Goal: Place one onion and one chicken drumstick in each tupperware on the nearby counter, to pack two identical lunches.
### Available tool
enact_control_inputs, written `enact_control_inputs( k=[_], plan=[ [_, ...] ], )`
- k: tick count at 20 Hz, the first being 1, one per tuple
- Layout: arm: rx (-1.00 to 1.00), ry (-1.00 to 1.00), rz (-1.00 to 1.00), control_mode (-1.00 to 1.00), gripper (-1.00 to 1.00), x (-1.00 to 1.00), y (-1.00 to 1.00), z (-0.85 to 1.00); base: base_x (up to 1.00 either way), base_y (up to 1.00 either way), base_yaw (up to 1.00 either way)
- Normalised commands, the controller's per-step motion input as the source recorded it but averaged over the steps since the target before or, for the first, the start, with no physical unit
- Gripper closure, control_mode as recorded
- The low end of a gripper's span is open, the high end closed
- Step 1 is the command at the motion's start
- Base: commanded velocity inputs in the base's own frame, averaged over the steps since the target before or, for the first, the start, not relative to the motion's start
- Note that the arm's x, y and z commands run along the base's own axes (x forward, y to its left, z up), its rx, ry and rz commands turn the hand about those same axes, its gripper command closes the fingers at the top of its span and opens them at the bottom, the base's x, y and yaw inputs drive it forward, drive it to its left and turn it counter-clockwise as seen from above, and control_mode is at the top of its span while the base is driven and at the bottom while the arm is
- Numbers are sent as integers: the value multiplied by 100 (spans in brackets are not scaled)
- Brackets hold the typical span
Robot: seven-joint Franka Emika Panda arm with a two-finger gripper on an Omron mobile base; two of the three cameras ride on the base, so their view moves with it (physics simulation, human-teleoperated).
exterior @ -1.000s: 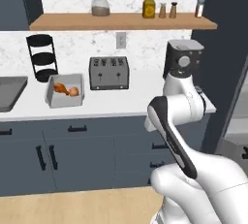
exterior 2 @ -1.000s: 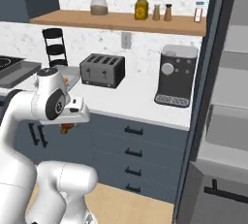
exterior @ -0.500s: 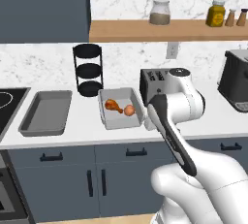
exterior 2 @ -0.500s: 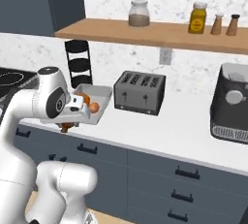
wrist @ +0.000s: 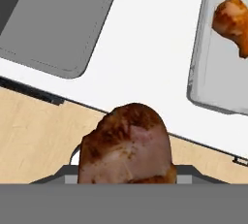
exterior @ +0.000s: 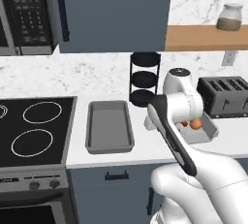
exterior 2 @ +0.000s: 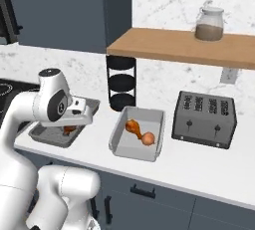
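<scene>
Base has driven left along the counter (exterior 2: 199, 167); the stove (exterior: 34, 131) is now in view. Gripper (wrist: 127, 177) is clamped on a drumstick (wrist: 127, 143), near the empty tray (exterior: 109, 127) beside the stove. Other tray (exterior 2: 138, 133) near the toaster (exterior 2: 205, 118) already holds drumstick and onion (exterior 2: 148, 138). Drop looks next.

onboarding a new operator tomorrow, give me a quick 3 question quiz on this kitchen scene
1. True or false: the tupperware beside the stove is empty.
2. What does the gripper hold?
A. an onion
B. a chicken drumstick
C. a jar
3. Fill in: the other tupperware, near the toaster, holds a drumstick and an ____.

Key: 1 true; 2 B; 3 onion
</scene>
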Motion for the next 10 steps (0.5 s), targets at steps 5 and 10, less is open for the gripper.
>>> enact_control_inputs(
  k=[5,10],
  plan=[
    [0,0,0,100,100,0,0,0,85,100,0],
    [-8,0,-4,-100,100,20,15,-31,51,60,-2]
  ],
)
